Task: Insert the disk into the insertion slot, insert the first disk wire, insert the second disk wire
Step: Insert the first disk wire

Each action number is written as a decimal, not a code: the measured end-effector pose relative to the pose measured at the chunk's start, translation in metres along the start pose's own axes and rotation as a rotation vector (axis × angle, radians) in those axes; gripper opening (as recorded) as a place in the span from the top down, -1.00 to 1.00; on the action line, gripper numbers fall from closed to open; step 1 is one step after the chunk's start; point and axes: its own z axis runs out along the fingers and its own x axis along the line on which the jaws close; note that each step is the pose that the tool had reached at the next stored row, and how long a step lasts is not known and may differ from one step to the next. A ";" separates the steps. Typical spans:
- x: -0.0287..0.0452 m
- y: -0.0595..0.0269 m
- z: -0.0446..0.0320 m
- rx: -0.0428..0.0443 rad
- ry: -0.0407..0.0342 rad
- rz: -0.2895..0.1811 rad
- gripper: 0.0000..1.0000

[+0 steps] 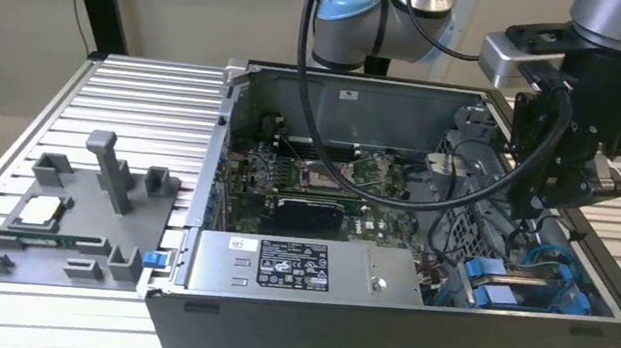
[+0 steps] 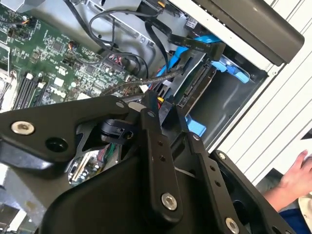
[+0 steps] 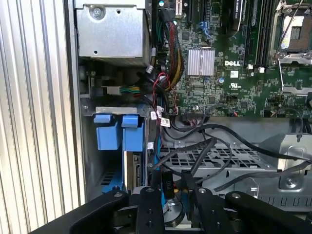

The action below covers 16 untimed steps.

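1. I am looking into the open computer case (image 1: 385, 341) on the slatted table (image 1: 144, 94). In the exterior view the disk (image 1: 521, 286) is sitting at about 4 o'clock of the case interior. It is standing on edge in its blue carrier inside the insertion slot, so I am judging the first step done.
2. In the first wrist view the disk (image 3: 130, 168) is showing only its thin edge, just beside the carrier's two blue tabs (image 3: 119, 131). I am reading that edge-on seating as the reason the wires have to come in from the cable side.
3. The gripper (image 1: 531, 208) is hanging at about 3 o'clock of the case in the exterior view. It is pointing down, just above the drive bay, which suits wire work there.
4. A small black connector (image 3: 166, 184) is lying right at the gripper (image 3: 170, 187). I cannot tell whether the gripper is clamped on it or only beside it.
5. Loose black cables (image 3: 229, 146) are crossing the perforated metal cage (image 3: 219, 161) near the gripper, and I judge them a snag risk.
6. The grey power-supply box (image 1: 288, 268) is sitting at 6 o'clock and the fixture tray (image 1: 71, 217) at 9 o'clock outside the case, both well apart from the work. A person's hand (image 2: 297, 173) is showing over the table outside the case.
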 end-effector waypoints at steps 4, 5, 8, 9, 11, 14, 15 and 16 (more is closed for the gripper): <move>-0.0001 0.0001 0.0000 0.0001 0.0000 0.000 1.00; -0.0001 0.0001 0.0000 0.0000 0.0000 0.000 1.00; -0.0002 0.0001 0.0000 0.0001 0.0000 0.000 1.00; -0.0002 0.0001 0.0000 0.0001 0.0000 0.000 1.00; -0.0002 0.0001 0.0000 0.0002 0.0000 0.000 1.00; -0.0002 0.0002 0.0000 0.0002 0.0000 0.000 1.00; -0.0002 0.0002 0.0000 0.0002 0.0000 0.000 1.00; 0.0000 0.0002 -0.0001 0.0002 0.0001 0.000 1.00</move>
